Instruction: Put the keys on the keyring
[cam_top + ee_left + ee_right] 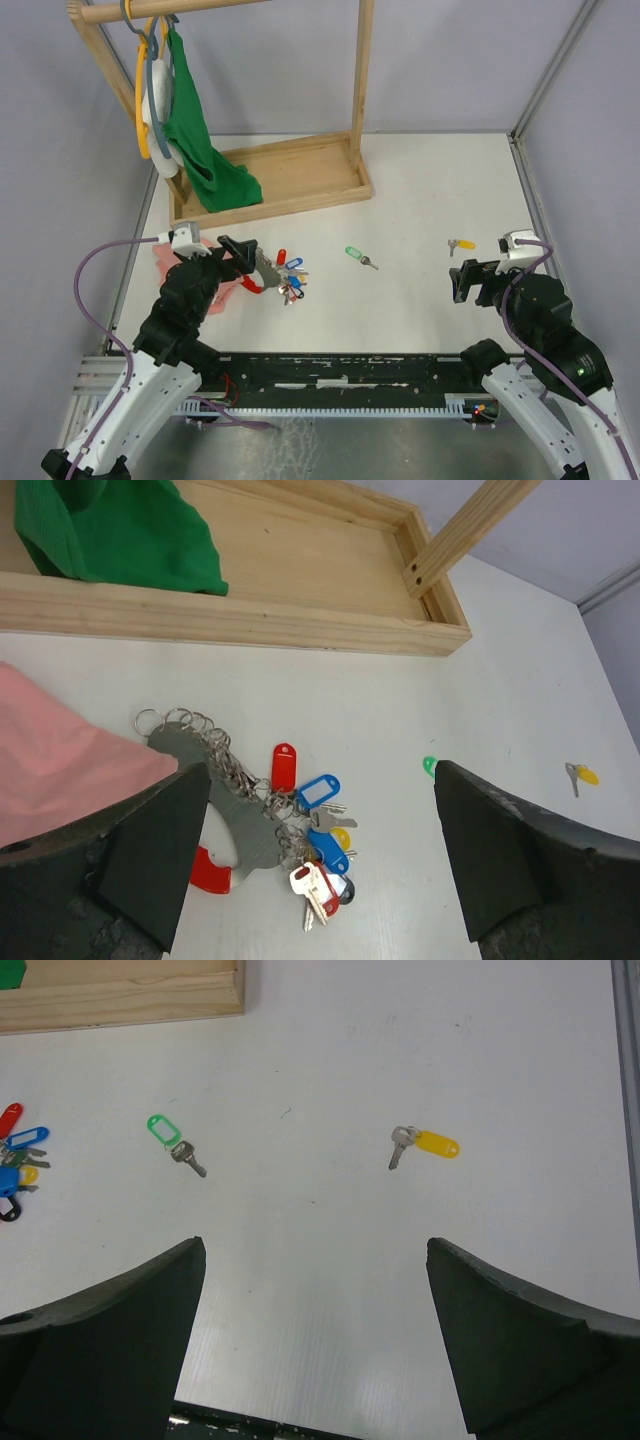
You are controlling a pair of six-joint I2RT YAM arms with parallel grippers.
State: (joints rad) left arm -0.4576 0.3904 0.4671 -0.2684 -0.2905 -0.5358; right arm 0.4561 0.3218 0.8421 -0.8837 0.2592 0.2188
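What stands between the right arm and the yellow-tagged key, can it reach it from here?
Probably yes. Nothing shows in between: the right gripper is open, and the yellow-tagged key lies alone just ahead of it, well apart from the green-tagged key.

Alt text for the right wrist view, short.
A small silver key with a green plastic tag and a small silver key with a yellow plastic tag lie apart on the white table, green at left. The right gripper is in the foreground, dark jaws wide open and empty.
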